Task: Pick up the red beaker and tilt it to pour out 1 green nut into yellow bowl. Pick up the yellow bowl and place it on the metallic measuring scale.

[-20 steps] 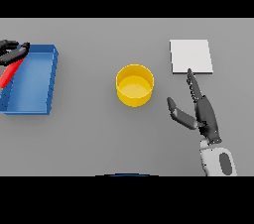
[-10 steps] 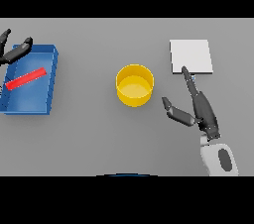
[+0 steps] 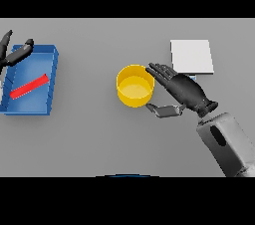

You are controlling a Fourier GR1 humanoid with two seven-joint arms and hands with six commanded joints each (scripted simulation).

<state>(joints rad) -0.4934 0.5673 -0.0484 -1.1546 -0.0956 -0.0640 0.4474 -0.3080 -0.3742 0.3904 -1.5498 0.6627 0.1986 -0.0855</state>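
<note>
A red beaker (image 3: 29, 86) is lying tilted at nine o'clock. A yellow bowl (image 3: 134, 86) is standing upright at centre. A pale square scale (image 3: 191, 56) is lying flat at two o'clock.

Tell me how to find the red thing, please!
Look at the grey table and go to its left side, where a blue tray sits. The red beaker lies slanted inside that tray, just below the left hand. It is the only red thing there, long and thin, unlike the round yellow bowl in the middle.
</note>
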